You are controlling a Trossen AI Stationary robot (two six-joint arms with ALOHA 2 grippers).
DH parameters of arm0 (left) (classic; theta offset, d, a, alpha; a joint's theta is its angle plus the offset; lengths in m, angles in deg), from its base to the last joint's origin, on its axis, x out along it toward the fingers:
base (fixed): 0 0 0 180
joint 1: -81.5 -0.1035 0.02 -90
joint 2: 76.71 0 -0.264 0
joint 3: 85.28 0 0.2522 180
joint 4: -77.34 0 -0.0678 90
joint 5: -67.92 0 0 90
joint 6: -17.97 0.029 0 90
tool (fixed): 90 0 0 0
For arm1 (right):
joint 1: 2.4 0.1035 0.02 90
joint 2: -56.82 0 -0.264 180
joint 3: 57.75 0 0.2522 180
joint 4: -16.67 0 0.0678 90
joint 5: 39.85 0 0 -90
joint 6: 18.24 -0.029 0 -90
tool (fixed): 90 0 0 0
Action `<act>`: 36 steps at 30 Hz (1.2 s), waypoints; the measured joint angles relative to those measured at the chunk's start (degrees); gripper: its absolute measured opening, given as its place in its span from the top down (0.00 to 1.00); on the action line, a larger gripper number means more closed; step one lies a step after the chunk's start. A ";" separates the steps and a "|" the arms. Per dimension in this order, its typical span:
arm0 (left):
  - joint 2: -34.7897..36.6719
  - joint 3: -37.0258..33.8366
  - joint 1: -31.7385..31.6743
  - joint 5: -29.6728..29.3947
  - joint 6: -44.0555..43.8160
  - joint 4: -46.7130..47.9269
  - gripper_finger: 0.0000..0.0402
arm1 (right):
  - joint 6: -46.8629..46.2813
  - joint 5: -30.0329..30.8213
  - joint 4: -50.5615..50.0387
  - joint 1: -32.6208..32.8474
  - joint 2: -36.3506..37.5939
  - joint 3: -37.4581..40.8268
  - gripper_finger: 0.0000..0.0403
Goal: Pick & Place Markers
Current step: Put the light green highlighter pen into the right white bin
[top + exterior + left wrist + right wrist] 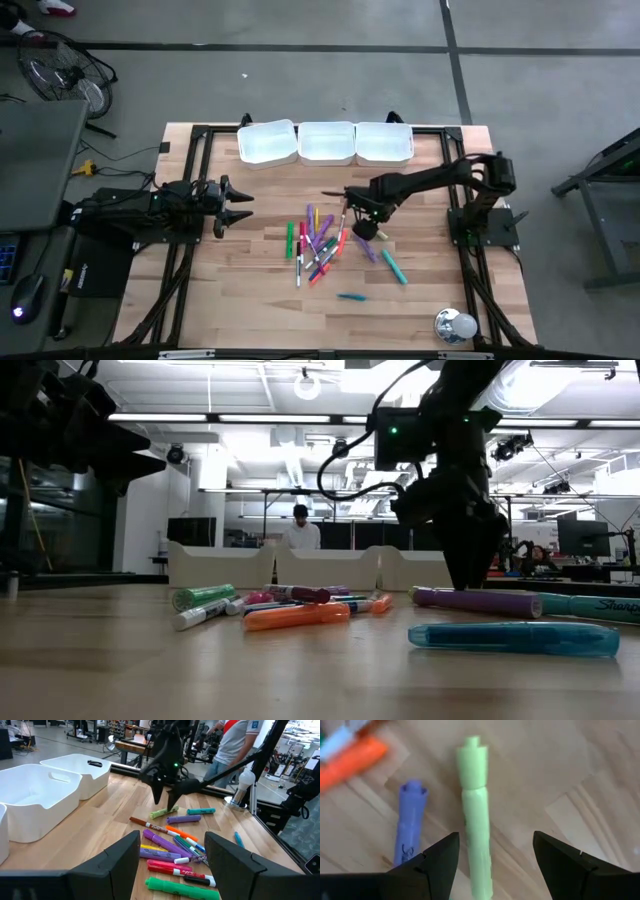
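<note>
Several markers [318, 245] lie in a loose pile on the wooden table, with a few scattered toward the right and near edges. My right gripper [362, 228] points down at the pile's right side, open. Its fingers stand on either side of a light green marker [476, 820] that lies flat on the table, apart from it. A purple marker [410, 822] lies beside it, and an orange one [351, 761] farther off. My left gripper [236, 206] waits open and level at the table's left, clear of the pile [172, 847].
Three white trays [327, 143] stand in a row along the far edge. A rounded silver-white object [455, 325] sits at the near right corner. A teal marker [351, 297] lies alone toward the near edge. People stand in the room beyond the table [235, 740].
</note>
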 joint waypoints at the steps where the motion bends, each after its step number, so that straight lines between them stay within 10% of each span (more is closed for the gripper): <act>1: 0.01 0.00 0.00 0.00 -0.01 0.00 0.45 | 1.17 0.18 -0.02 0.48 -0.19 0.00 0.40; 36: 0.01 0.00 0.00 0.00 -0.01 0.00 0.45 | 1.67 4.19 2.18 4.41 -5.29 -0.21 0.40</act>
